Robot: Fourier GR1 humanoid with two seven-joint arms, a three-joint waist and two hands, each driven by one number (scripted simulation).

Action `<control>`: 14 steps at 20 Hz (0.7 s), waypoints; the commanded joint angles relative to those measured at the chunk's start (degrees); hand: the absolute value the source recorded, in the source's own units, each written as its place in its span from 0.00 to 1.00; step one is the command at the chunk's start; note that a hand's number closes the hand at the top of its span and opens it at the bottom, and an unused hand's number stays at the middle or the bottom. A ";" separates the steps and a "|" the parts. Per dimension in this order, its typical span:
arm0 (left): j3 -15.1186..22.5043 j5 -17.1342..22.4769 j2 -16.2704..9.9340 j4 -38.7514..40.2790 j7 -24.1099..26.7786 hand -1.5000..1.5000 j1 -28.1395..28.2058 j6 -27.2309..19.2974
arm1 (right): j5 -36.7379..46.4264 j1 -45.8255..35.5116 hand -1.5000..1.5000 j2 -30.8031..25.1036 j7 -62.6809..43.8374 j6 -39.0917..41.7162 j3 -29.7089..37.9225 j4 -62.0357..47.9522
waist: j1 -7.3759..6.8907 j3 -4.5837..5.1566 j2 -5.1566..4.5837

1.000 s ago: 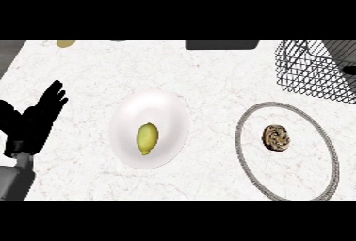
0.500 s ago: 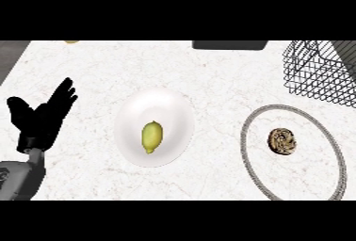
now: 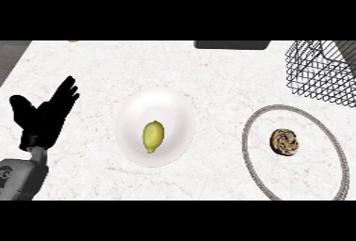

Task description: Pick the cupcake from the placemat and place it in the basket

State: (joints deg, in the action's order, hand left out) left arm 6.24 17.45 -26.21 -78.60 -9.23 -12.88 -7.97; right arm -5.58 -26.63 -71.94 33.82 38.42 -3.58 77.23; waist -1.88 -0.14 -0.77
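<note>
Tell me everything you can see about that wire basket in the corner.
The basket is made of thin black wire in an open grid, so the pale counter shows through its sides. It sits on the counter at the far right, partly cut off by the view's edge. Nothing can be seen inside it, and nothing touches it. The round placemat lies apart, nearer the robot.
</note>
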 commanded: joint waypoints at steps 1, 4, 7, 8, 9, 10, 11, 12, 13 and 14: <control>-1.64 0.96 -0.97 -0.08 0.65 0.50 1.75 0.98 | 0.56 4.31 0.00 0.78 15.86 7.79 -1.27 -4.85 | 0.69 -0.15 0.26; 0.03 -0.21 0.76 -0.02 1.42 0.50 1.48 0.70 | -0.69 4.17 0.00 4.64 16.76 3.80 -2.89 -7.57 | -0.14 -0.12 -0.03; -0.78 -0.13 0.75 1.44 0.42 0.50 0.74 0.20 | 0.28 5.62 0.00 3.03 21.60 3.81 -4.36 -8.41 | 0.62 -0.10 0.07; -0.46 -0.62 1.23 2.10 2.12 0.50 0.90 0.57 | 2.71 5.78 0.00 5.55 21.44 0.44 -6.71 -8.68 | -0.13 -0.09 -0.20; -1.17 0.26 -0.93 1.27 -1.01 0.50 -0.79 1.96 | 2.78 6.81 0.00 5.89 22.98 -0.67 -7.16 -8.19 | 0.51 -0.11 0.12; -1.48 -0.40 -0.04 2.96 1.18 0.50 -1.41 1.36 | 2.98 5.04 0.00 5.03 23.83 0.31 -7.49 -10.63 | -0.17 -0.07 -0.27; -0.51 -0.32 0.50 0.28 -0.70 0.50 -0.39 0.81 | 2.80 6.03 0.00 6.27 24.92 -1.53 -7.73 -10.93 | -0.08 -0.10 0.14; -0.55 -0.34 0.40 0.82 0.37 0.50 -0.31 1.67 | 3.79 5.22 0.00 8.64 24.31 -3.95 -9.34 -10.32 | -0.52 -0.07 0.02; -0.60 -1.01 0.94 0.90 -0.44 0.50 -1.52 0.05 | 4.67 6.86 0.00 10.92 25.37 -6.77 -10.46 -11.87 | -0.20 -0.12 -0.04; -0.23 -1.29 1.87 1.86 2.71 0.50 1.44 0.89 | 4.95 7.28 0.00 11.49 25.27 -7.63 -11.29 -10.56 | 0.22 0.00 0.20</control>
State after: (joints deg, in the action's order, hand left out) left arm 5.63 16.87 -25.52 -77.38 -8.53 -12.97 -7.11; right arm -2.67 -20.45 -64.44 47.65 26.05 -12.14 69.17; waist -1.90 -0.22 -0.73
